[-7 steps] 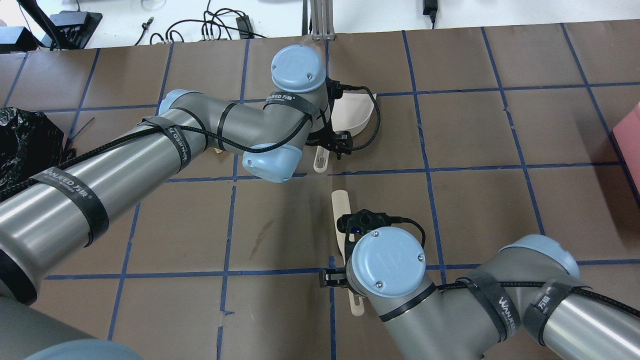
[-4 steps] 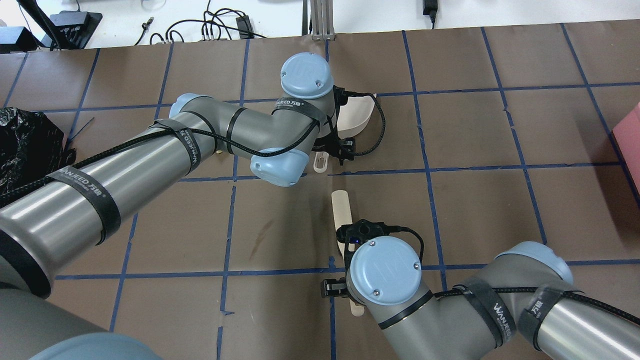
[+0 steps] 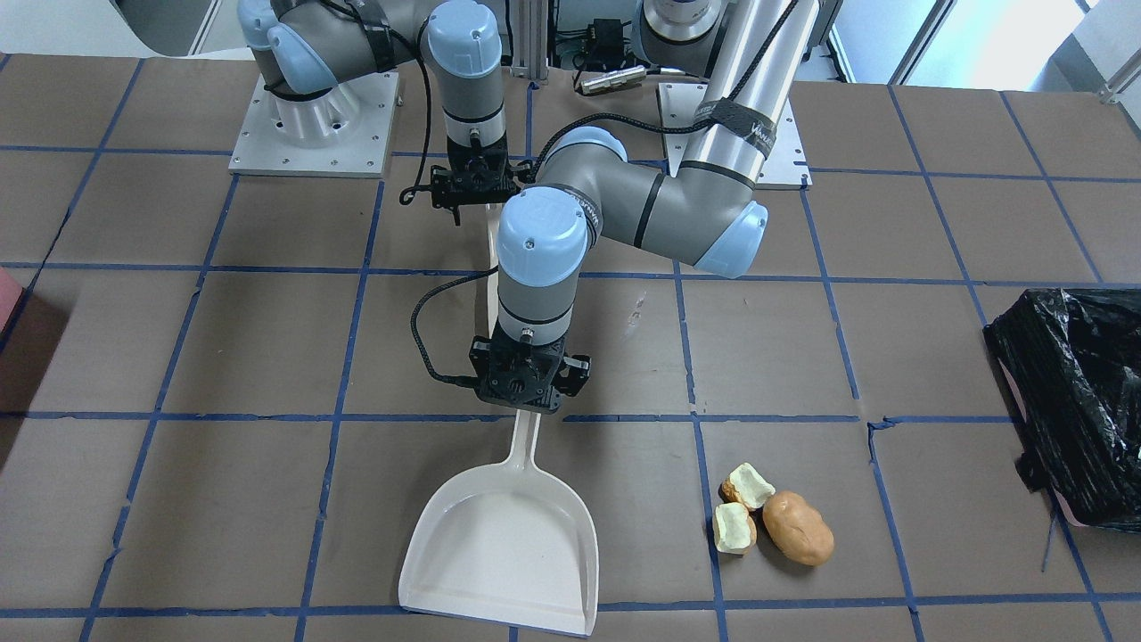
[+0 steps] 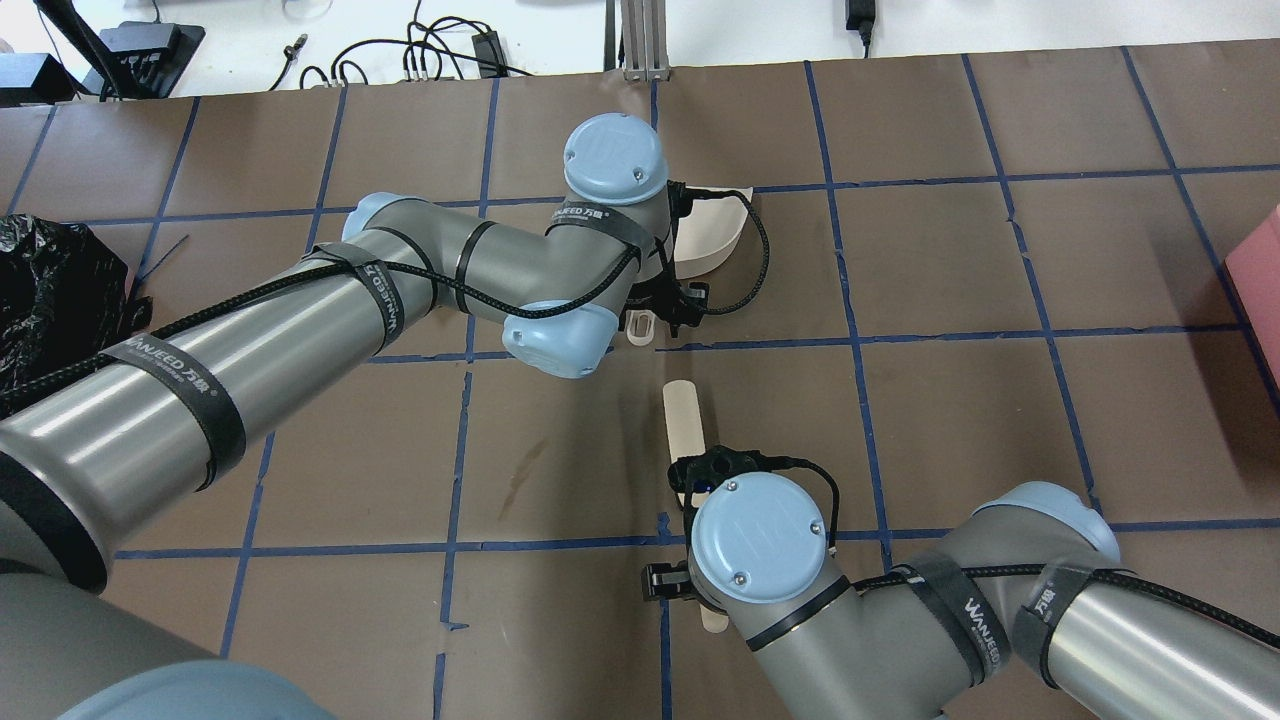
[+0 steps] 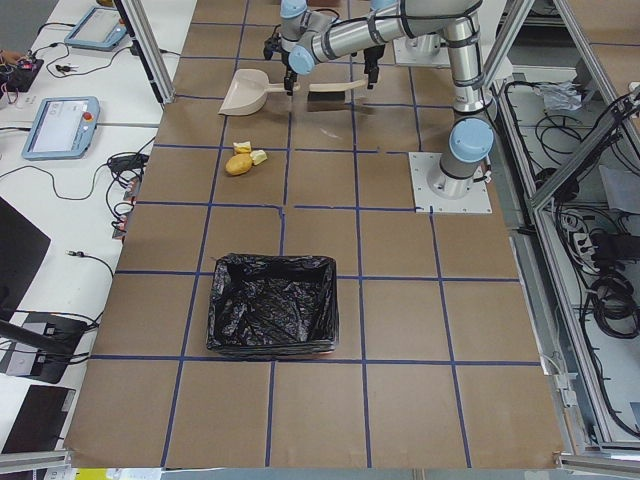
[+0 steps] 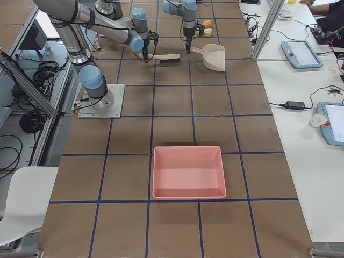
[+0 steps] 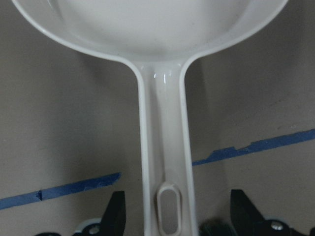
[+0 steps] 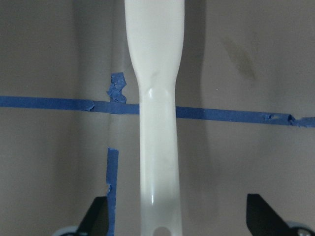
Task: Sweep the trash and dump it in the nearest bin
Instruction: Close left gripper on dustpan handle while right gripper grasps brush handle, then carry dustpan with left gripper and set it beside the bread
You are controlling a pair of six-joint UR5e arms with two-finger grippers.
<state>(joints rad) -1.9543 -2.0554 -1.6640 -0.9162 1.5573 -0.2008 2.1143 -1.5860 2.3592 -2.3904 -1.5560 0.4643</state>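
Cream plastic showed in the front view: the dustpan [image 3: 499,544] lay flat on the bench [image 3: 267,357], mouth toward the camera, with the left tool [image 3: 526,392] hanging over the end of its handle. The trash [image 3: 777,517], a potato-like lump with two pale chunks against it, sat just beside the dustpan on the side toward the bin [image 3: 1083,401]. The bin stood well apart at the view's edge. Farther back, the right tool [image 3: 472,189] hung over the brush [image 3: 491,254].

From overhead, the left arm hid most of the dustpan [image 4: 715,235]. The brush [image 4: 683,410] pointed at it, its near part under the right tool [image 4: 700,470], and the bin [image 4: 45,290] was at the left edge.

From the left end, the trash [image 5: 240,160] lay between the bin [image 5: 272,305] and the dustpan [image 5: 243,95], nearer the dustpan.

From the right end, a pink tray [image 6: 188,172] lay in front, with the dustpan [image 6: 214,56] and brush [image 6: 166,57] well beyond it.

The left wrist camera showed that tool's fingers [image 7: 115,216] spread on either side of the dustpan handle, a gap on each side, gripping nothing.

The right wrist camera showed its fingers [image 8: 96,216] likewise wide apart astride the brush handle, not touching it.
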